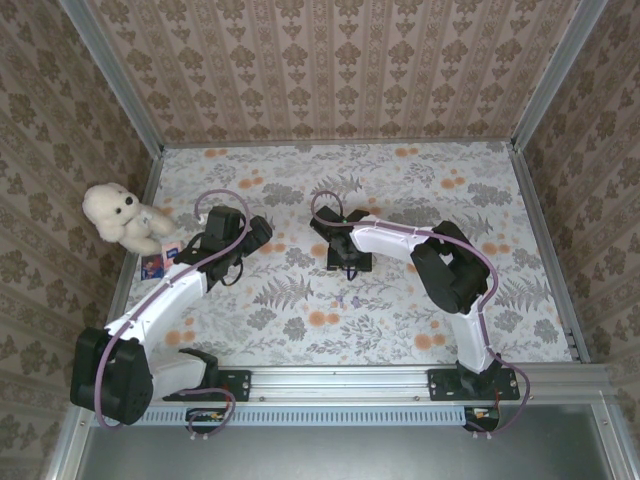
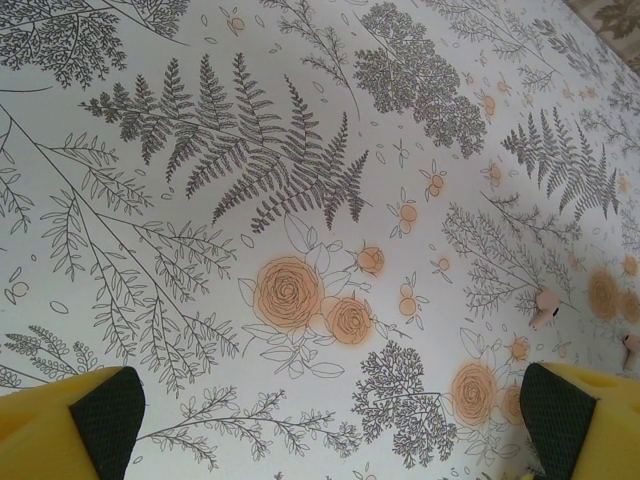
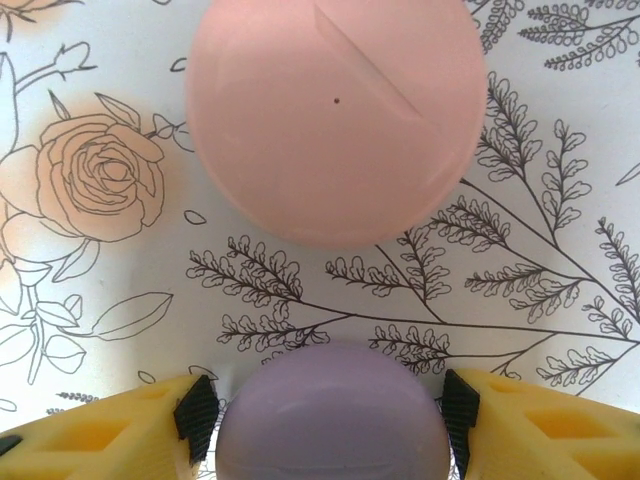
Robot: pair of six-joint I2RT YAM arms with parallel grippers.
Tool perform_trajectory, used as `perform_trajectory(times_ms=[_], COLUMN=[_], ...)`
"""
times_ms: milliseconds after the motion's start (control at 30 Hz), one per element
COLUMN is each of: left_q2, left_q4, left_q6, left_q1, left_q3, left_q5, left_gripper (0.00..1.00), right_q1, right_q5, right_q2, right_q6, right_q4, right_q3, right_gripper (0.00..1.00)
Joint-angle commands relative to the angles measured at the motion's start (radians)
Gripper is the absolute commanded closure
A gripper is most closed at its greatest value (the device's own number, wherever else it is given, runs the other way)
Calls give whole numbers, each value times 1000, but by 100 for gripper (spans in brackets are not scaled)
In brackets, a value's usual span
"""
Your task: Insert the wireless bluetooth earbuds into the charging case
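Floral-print table, brown damask-patterned walls around

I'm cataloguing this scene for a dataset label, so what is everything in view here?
charging case: one, lilac, between the right gripper's jaws
round object: one, pale pink, on the cloth just beyond the charging case
earbuds: two, pale pink, lying apart on the cloth, ahead and to the right of the left gripper
teddy bear: one, cream white, at the table's left edge
small card: one, dark print, beside the teddy bear
tablecloth: one, white with grey ferns and orange roses, covering the table
left gripper: one, yellow with dark pads, jaws wide open above the cloth
right gripper: one, yellow with dark pads, jaws against both sides of the charging case
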Motion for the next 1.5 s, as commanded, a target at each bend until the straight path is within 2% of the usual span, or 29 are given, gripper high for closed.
perform_trajectory(times_ms=[0, 233, 600, 733, 900, 1067, 1267, 1467], left_q2=[-19, -20, -85, -78, -43, -2, 89, 197], left_q4=[-12, -8, 43, 158, 406, 586, 750, 860], left_q6=[-3, -9, -31, -1, 33, 35, 23, 26], left_q1=[8, 8, 8, 9, 9, 9, 8, -22], left_q3=[4, 4, -54, -103, -192, -252, -285, -287], left_q5=[11, 13, -9, 79, 227, 337, 446, 500], left_gripper=[0, 0, 0, 0, 1, 0, 1, 9], right_q1=[-10, -9, -6, -10, -28, -66, -86, -93], right_q5=[-15, -39, -95, -114, -148, -206, -262, -292], right_q2=[30, 13, -125, -161, -173, -148, -99, -71], right_q6=[-16, 25, 150, 187, 253, 329, 420, 486], right_q4=[-8, 4, 85, 113, 152, 222, 289, 342], right_q3=[-43, -62, -125, -121, -84, -45, -10, 5], right_gripper=[36, 42, 51, 51, 51, 51, 52, 52])
